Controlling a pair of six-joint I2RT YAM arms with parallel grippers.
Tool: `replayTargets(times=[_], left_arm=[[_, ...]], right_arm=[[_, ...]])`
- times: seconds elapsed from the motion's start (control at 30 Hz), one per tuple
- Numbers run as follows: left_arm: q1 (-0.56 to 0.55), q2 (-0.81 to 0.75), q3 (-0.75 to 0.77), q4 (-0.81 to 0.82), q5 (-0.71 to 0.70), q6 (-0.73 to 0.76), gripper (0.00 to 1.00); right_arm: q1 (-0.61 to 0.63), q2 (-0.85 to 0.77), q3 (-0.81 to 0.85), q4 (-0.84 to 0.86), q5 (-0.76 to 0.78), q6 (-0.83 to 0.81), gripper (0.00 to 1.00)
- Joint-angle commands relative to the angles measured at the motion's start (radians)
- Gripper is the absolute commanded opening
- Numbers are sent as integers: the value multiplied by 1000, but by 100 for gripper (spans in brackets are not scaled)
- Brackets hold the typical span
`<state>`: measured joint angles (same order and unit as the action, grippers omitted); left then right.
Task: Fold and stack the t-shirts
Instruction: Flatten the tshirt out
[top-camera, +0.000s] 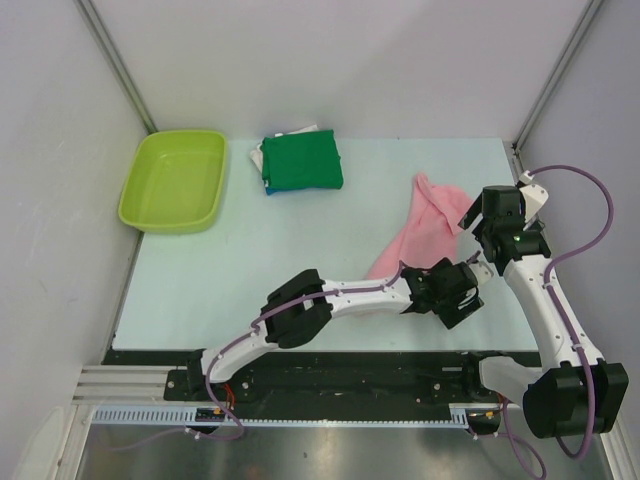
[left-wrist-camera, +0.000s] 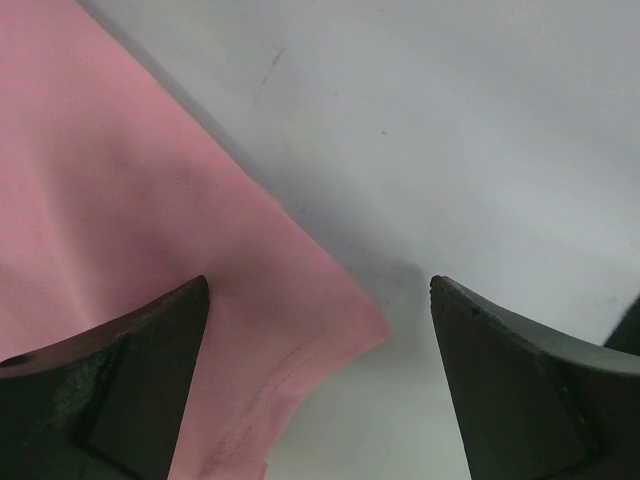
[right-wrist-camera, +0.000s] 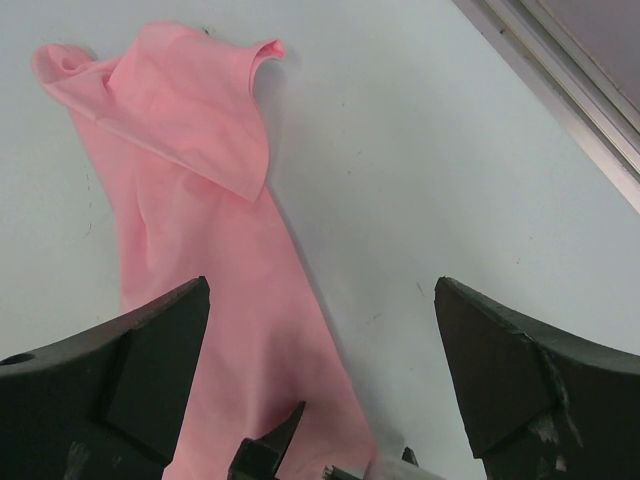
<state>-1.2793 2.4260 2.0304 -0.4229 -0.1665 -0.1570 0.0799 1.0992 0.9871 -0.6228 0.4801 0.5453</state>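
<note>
The light pink t-shirt (top-camera: 425, 232) lies bunched in a long strip on the right of the table. My left gripper (top-camera: 462, 296) is open at its near end. In the left wrist view, a hemmed corner of the shirt (left-wrist-camera: 150, 230) lies between the open jaws (left-wrist-camera: 318, 284), not gripped. My right gripper (top-camera: 473, 217) is open just right of the shirt. The right wrist view shows the shirt (right-wrist-camera: 200, 200) under its open jaws (right-wrist-camera: 322, 284), and the left gripper's fingertips (right-wrist-camera: 282, 438) at the bottom. A folded dark green shirt (top-camera: 303, 162) tops a stack with white and blue edges at the back.
A lime green plastic tub (top-camera: 175, 180) stands at the back left. The table's right edge rail (right-wrist-camera: 560, 80) runs close to the right gripper. White walls enclose the table (top-camera: 250, 260) on three sides.
</note>
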Motion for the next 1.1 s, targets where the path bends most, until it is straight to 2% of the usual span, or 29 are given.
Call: replayTargets(times=[0.0, 0.17, 0.2, 0.27, 0.3, 0.37, 0.4, 0.43, 0.6, 0.83, 1.07], left_arm=[[-2, 30, 51, 3, -59, 36, 96], [0, 25, -15, 19, -70, 8, 88], [0, 19, -30, 30, -65, 7, 79], [0, -5, -87, 45, -64, -6, 67], [1, -18, -107, 61, -64, -7, 49], [0, -53, -160, 73, -64, -16, 29], [1, -64, -177, 84, -64, -19, 10], [0, -86, -203, 82, -68, -24, 0], [3, -188, -297, 92, -76, -50, 0], [32, -488, -449, 75, -73, -85, 0], [142, -737, -574, 32, -38, -113, 0]], right_arm=[[-3, -19, -7, 20, -3, -8, 100], [-2, -22, -15, 24, -2, -8, 100], [-3, -21, -16, 23, -1, -8, 100], [-3, -21, -16, 25, -3, -5, 100], [-3, -19, -18, 25, -3, -4, 100], [-3, -16, -18, 25, -6, -2, 100], [-3, -15, -19, 26, -5, -1, 100], [-3, -12, -19, 25, -3, -1, 100], [0, -12, -18, 26, -11, 4, 100], [6, 24, -19, 37, -6, 8, 100], [32, 79, -18, 63, -21, 4, 100]])
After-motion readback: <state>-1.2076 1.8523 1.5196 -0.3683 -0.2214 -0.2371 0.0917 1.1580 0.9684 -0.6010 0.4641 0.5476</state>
